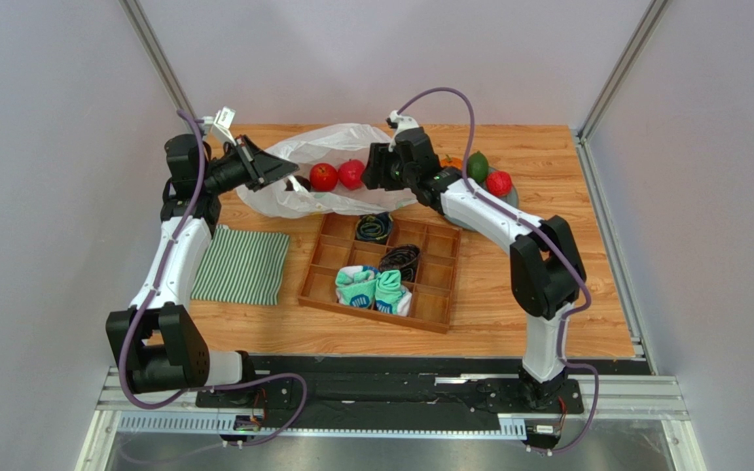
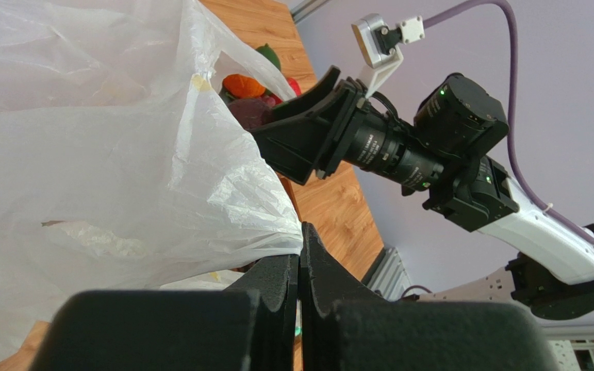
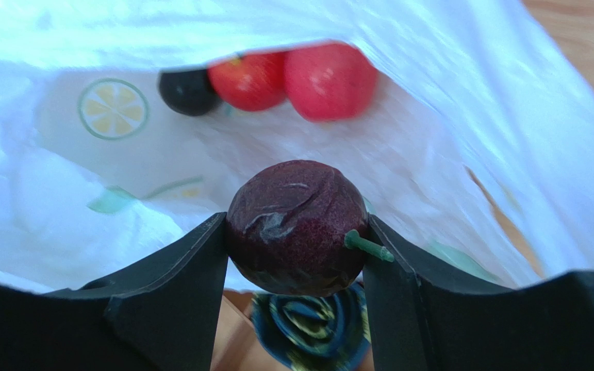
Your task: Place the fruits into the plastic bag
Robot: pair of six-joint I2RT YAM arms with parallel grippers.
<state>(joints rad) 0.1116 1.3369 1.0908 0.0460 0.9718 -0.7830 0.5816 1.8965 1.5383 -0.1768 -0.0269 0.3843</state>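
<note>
The white plastic bag [image 1: 337, 147] lies at the back of the table with its mouth held up. My left gripper [image 1: 278, 172] is shut on the bag's edge [image 2: 199, 232], fingertips [image 2: 300, 247] pressed together. My right gripper [image 1: 379, 167] is at the bag's mouth, shut on a dark purple fruit [image 3: 296, 228] with a green stem. Inside the bag [image 3: 470, 100] lie two red apples [image 3: 250, 79] [image 3: 329, 79] and a small dark fruit [image 3: 188, 91]. On a grey plate [image 1: 512, 196] to the right remain a green fruit [image 1: 477, 165], a red apple [image 1: 498, 183] and an orange one [image 1: 450, 162].
A wooden divided tray [image 1: 371, 309] sits mid-table with teal socks [image 1: 371, 287] and a coiled black cable [image 1: 401, 260]; a rolled sock [image 3: 312, 325] lies just under the held fruit. A green-striped folded cloth [image 1: 243, 265] lies to the left. The right arm [image 2: 401, 147] faces my left gripper closely.
</note>
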